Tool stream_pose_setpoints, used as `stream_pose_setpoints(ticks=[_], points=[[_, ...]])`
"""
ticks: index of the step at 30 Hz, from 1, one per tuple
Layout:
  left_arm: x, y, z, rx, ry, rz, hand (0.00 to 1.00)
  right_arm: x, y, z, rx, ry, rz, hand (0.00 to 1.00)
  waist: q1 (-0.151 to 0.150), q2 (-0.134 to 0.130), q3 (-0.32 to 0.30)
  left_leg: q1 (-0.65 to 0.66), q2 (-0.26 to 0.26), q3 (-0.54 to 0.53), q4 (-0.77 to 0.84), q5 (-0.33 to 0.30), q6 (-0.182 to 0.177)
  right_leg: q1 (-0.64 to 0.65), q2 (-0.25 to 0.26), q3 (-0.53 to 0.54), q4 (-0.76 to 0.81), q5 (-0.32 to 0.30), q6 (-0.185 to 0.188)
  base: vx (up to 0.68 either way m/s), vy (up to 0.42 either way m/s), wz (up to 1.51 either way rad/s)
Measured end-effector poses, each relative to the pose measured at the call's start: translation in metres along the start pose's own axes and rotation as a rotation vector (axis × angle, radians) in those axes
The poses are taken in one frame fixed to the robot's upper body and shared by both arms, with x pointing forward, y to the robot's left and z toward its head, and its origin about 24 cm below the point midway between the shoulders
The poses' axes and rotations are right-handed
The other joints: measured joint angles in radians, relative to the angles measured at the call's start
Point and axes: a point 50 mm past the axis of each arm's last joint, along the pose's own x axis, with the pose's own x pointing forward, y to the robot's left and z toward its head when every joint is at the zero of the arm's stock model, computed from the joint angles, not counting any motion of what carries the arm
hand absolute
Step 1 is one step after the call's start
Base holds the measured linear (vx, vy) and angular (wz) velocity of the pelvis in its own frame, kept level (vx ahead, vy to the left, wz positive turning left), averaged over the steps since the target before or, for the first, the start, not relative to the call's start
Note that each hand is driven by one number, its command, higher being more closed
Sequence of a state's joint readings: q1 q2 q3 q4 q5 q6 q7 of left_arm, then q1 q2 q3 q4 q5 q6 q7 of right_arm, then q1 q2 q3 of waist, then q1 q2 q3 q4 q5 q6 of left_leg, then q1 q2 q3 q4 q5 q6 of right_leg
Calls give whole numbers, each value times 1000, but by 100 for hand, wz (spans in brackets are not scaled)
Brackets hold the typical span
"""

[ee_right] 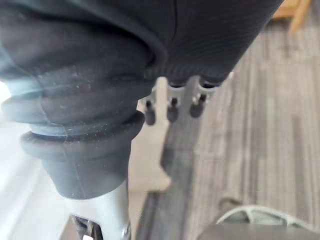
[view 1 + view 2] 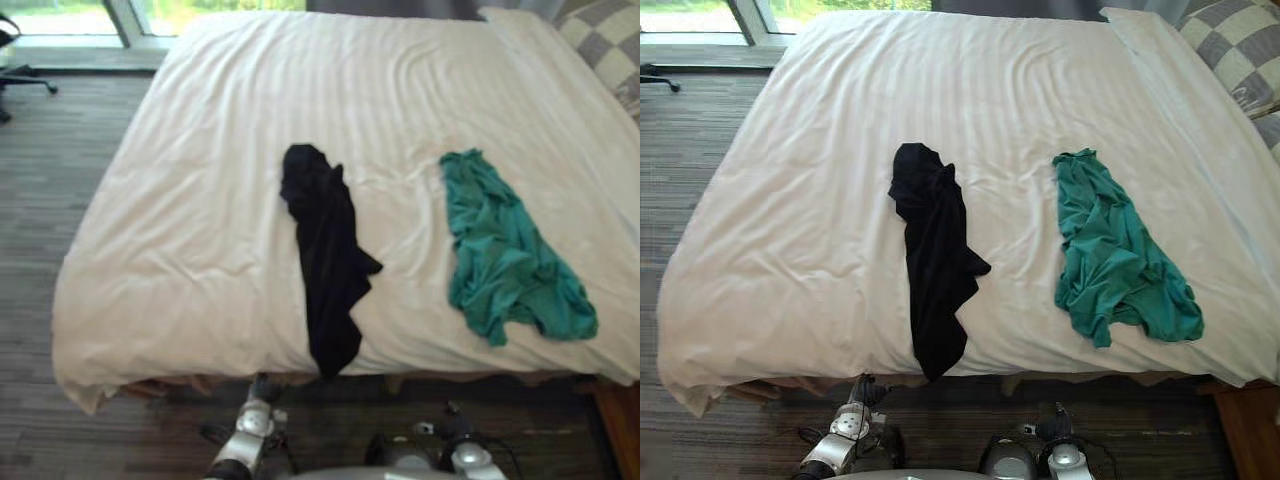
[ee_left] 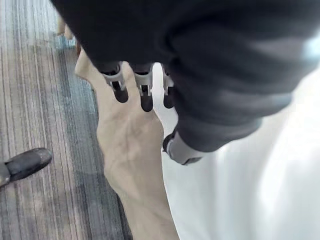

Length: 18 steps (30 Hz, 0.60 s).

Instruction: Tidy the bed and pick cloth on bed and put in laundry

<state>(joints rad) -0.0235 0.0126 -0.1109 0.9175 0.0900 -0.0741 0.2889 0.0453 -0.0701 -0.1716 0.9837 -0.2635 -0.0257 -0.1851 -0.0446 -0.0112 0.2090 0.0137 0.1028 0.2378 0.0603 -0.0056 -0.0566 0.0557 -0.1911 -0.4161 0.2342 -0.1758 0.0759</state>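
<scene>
Black garment lies stretched lengthwise down the middle of the bed, bunched at its far end, and its near end reaches right to the foot edge of the white cover. Over toward the robot's right sits the teal garment, crumpled and fanning wider toward the foot of the bed, well apart from the black one. Both rest flat on the cover, and neither hand touches them. The left hand hangs low beside the edge of the bed, above the grey plank floor, fingers straight and loose with nothing in them. The right hand hangs over the floor too, fingers extended, spread apart and empty. Up at the far right corner of the bed rests a checked pillow.
</scene>
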Motion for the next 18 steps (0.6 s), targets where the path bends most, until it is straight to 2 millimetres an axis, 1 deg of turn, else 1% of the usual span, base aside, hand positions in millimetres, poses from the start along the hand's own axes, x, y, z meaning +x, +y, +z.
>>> stream_pose_setpoints(ticks=[1,3,4,5,6,7,8,9,10,11,12,13,14,15,16,17,18], points=[[-1,1,-4,-19,17,13,0,0,-2,-2,22,12,-11,0,0,1,2,10,-3,-9,-18,7,-1,10,0,-13,-5,1,1,-28,49,55],[-2,15,-20,-114,99,89,0,-1,-5,-11,131,65,-51,0,2,3,2,32,-6,-27,-59,34,-4,31,1,-37,-14,2,3,-39,5,32],[-5,33,-39,-250,184,192,0,-3,-7,-20,259,120,-94,0,6,-6,-1,45,-5,-32,-95,54,-8,30,6,-44,-22,2,3,-58,-7,14],[-10,49,-57,-388,267,291,0,-6,-7,-30,386,173,-128,0,8,-9,-3,57,-5,-33,-127,71,-13,30,13,-48,-29,2,3,-74,-9,8],[-15,58,-69,-455,313,345,0,-8,-7,-36,448,202,-144,0,7,-14,-5,63,-5,-32,-143,79,-13,28,16,-48,-31,2,3,-40,-17,3],[-25,78,-92,-608,404,466,0,-14,-11,-57,584,291,-195,0,8,-24,-9,66,-3,-30,-155,82,-12,29,19,-49,-36,2,3,0,0,0],[-37,98,-111,-735,463,582,0,-22,-19,-80,703,373,-262,0,8,-31,-16,66,-1,-29,-156,82,-12,33,19,-46,-42,3,3,29,-32,-2],[-43,110,-120,-799,483,647,0,-27,-24,-91,767,411,-304,0,8,-34,-19,69,-2,-28,-157,81,-12,41,18,-46,-47,5,5,73,-21,-3],[-59,138,-137,-918,497,792,0,-38,-37,-114,882,480,-398,0,6,-41,-29,72,-13,-27,-157,77,-9,47,21,-45,-50,8,7,89,-9,-3],[-70,161,-144,-990,481,894,0,-47,-47,-131,971,526,-482,0,6,-45,-38,74,-16,-25,-156,76,-8,49,22,-42,-51,8,8,83,-3,-3],[-74,173,-146,-1019,464,940,0,-52,-52,-138,1011,540,-525,0,6,-47,-41,76,-18,-24,-156,76,-8,52,21,-42,-54,9,9,60,-1,-3],[-81,195,-145,-1039,415,1009,0,-59,-64,-149,1082,551,-596,0,5,-48,-50,79,-19,-22,-156,74,-8,59,21,-42,-63,13,10,31,5,-1],[-88,212,-141,-1024,342,1056,0,-65,-75,-157,1135,547,-660,0,4,-41,-64,79,-20,-22,-156,71,-8,59,21,-42,-65,13,10,0,0,0],[-91,223,-134,-1003,283,1077,0,-68,-82,-159,1159,528,-696,0,3,-34,-72,79,-21,-22,-158,70,-8,60,20,-42,-66,13,11,0,0,0],[-99,242,-117,-943,153,1118,0,-74,-99,-161,1171,477,-772,0,3,-34,-100,73,-20,-21,-162,64,-9,62,22,-42,-71,13,11,-13,8,-4],[-109,261,-93,-858,1,1153,0,-80,-123,-155,1143,389,-844,0,1,-32,-132,71,-20,-17,-162,58,-8,61,23,-40,-80,12,11,-10,5,-6],[-115,273,-75,-811,-105,1176,0,-84,-140,-149,1118,322,-899,0,1,-29,-145,72,-19,-15,-162,53,-7,61,26,-36,-84,12,10,-9,3,-8]])
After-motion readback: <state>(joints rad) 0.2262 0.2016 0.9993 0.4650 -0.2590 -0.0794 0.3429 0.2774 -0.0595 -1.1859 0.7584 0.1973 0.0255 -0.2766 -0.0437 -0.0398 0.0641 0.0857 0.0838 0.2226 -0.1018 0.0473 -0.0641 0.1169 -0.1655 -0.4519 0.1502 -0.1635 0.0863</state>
